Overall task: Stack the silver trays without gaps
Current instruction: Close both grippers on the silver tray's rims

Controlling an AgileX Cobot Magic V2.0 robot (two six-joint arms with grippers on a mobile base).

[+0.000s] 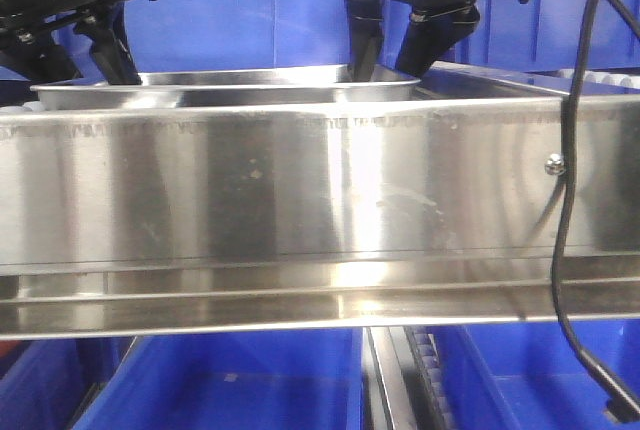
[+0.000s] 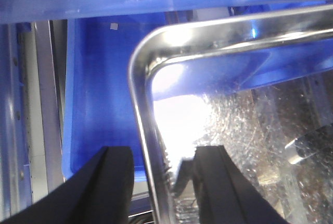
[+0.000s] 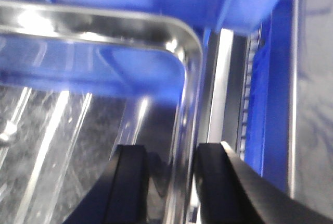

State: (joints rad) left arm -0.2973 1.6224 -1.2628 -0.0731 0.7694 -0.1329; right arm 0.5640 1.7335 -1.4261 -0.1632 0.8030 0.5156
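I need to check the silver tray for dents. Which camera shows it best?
The left wrist view: it shows the silver tray close up, with its rounded corner, rim and scratched floor sharp. The right wrist view shows another corner, blurrier. The front view shows only a sliver of rim behind the steel panel.

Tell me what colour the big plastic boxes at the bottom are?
Blue. The bins show best in the exterior front-facing view.

Both arms reach downward, left gripper (image 2: 160, 153) and right gripper (image 3: 171, 148) with fingers (image 2: 115, 182) parted.
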